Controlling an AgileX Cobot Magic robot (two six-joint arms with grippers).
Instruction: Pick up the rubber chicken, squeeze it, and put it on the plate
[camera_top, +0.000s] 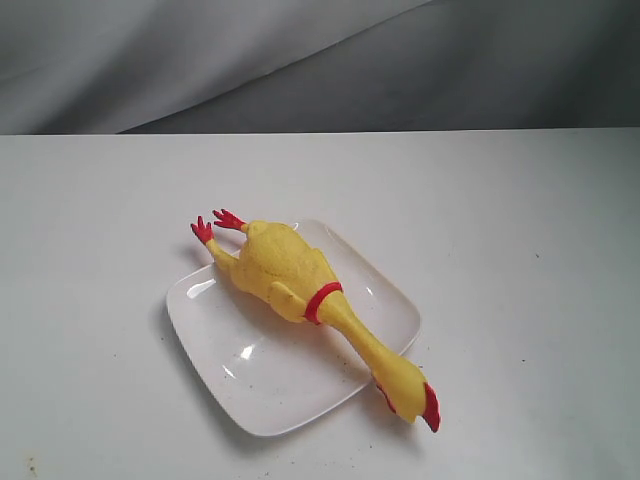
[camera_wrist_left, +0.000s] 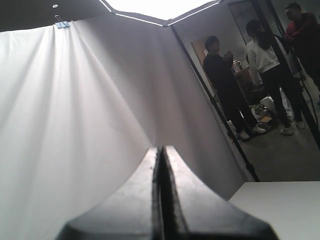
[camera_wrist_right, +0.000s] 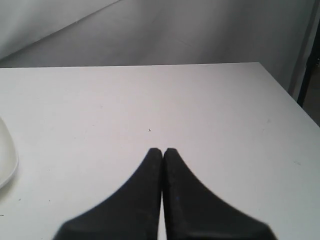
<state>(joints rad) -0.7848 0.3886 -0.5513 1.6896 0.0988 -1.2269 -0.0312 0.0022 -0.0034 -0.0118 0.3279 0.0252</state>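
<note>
The yellow rubber chicken lies diagonally across the white plate in the exterior view. Its red feet stick out past the plate's far left edge and its red-combed head overhangs the near right edge. Neither arm shows in that view. My left gripper is shut with nothing between its fingers and points at the white backdrop, away from the table. My right gripper is also shut and empty, low over the bare table; only a sliver of the plate shows at that view's edge.
The white table ends at a grey draped backdrop. In the left wrist view, people stand beyond a dark frame pole, and a table corner shows.
</note>
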